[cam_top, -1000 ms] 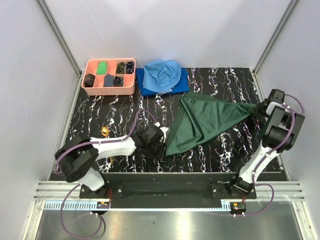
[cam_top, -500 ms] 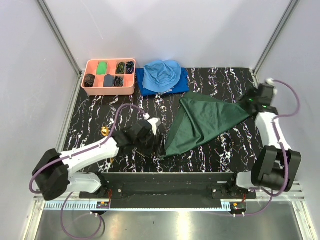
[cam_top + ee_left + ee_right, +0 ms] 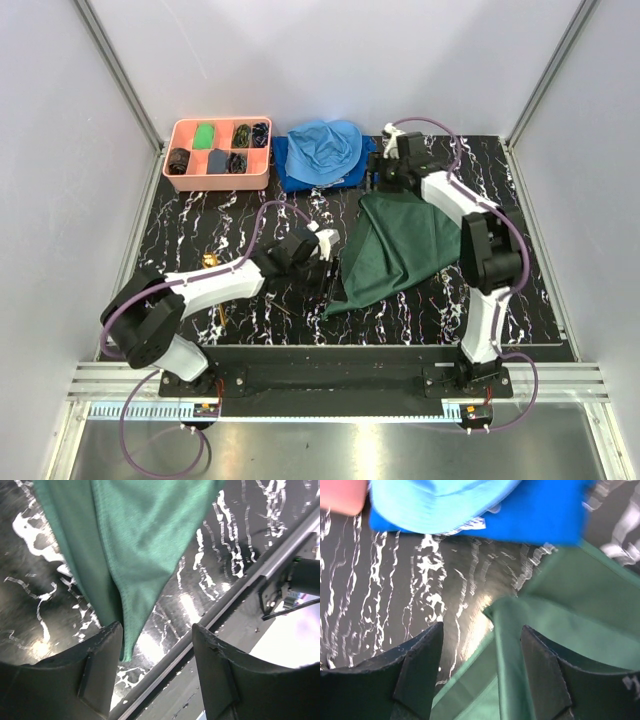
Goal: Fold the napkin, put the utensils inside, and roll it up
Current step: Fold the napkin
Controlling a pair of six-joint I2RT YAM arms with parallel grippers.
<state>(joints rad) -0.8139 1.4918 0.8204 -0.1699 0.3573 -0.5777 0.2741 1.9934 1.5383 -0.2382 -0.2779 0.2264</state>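
The dark green napkin (image 3: pixel 405 245) lies folded in a rough triangle on the black marble table. My left gripper (image 3: pixel 325 272) is open and empty just left of the napkin's near corner; in the left wrist view that corner (image 3: pixel 135 555) hangs down beside the left finger (image 3: pixel 102 670). My right gripper (image 3: pixel 380 181) is open at the napkin's far corner, and in the right wrist view that corner (image 3: pixel 512 612) lies between the jaws of the gripper (image 3: pixel 482 642). A gold spoon (image 3: pixel 209 262) lies at the left, a second gold piece (image 3: pixel 222 319) nearer, both partly hidden by my left arm.
A pink tray (image 3: pixel 216 183) of small dark items stands at the back left. A light blue cloth (image 3: pixel 325 148) lies on a royal-blue cloth (image 3: pixel 298 178) just beyond my right gripper; both show in the right wrist view (image 3: pixel 435 500), (image 3: pixel 545 515). The table's front rail (image 3: pixel 235 605) is close by.
My right arm swung from the table's right edge across to the napkin's far corner. The napkin's right tip is now hidden behind my right arm. My left gripper shifted slightly beside the near corner.
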